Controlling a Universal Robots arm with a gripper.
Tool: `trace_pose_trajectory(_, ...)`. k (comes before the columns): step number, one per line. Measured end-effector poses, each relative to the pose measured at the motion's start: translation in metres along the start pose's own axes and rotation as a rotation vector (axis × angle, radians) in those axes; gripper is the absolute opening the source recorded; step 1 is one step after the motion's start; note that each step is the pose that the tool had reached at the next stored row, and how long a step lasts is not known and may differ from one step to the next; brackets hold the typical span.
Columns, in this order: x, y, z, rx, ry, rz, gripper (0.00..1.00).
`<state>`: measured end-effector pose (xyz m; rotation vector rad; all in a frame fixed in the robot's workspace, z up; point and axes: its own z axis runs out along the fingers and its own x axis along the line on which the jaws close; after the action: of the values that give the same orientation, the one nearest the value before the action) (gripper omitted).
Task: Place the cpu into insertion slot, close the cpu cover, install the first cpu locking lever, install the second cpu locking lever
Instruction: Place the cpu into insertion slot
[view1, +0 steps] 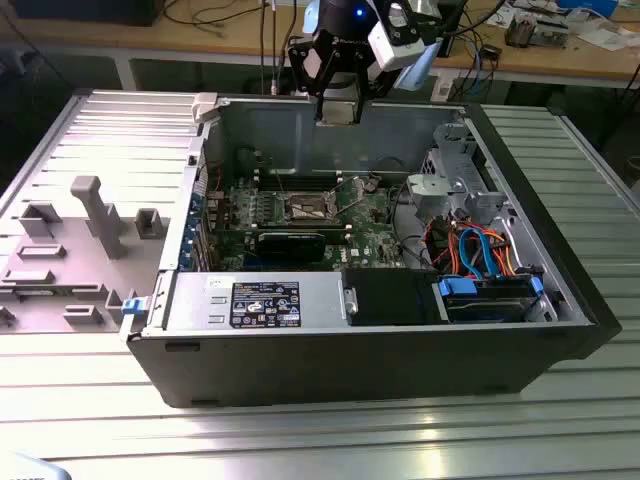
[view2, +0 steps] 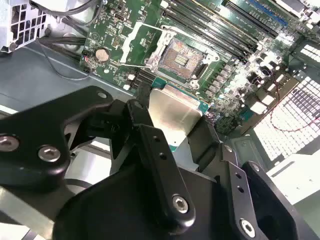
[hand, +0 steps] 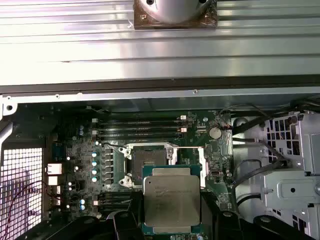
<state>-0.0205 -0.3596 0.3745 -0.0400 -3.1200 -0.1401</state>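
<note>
Gripper (view1: 338, 110) is high over the open computer case (view1: 350, 370), which sits on the ribbed metal table (view1: 300, 440). It's pinching the cpu (hand: 171, 204) by two opposite edges, silver top up in both wrist views. Down on the green circuit board (hand: 75, 150) the insertion slot (hand: 146, 162) lies bare, with the cpu held above it, not yet seated.

The cpu (hand: 171, 202) sits between the jaws, high over the case (view1: 350, 372), whose board (hand: 80, 145) bears the insertion slot (hand: 149, 161).
</note>
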Motion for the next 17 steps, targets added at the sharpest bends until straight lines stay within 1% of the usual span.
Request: trace_pose_trajectory(17,0.0001,-0.0004,0.004,0.0,0.0,0.0,0.55)
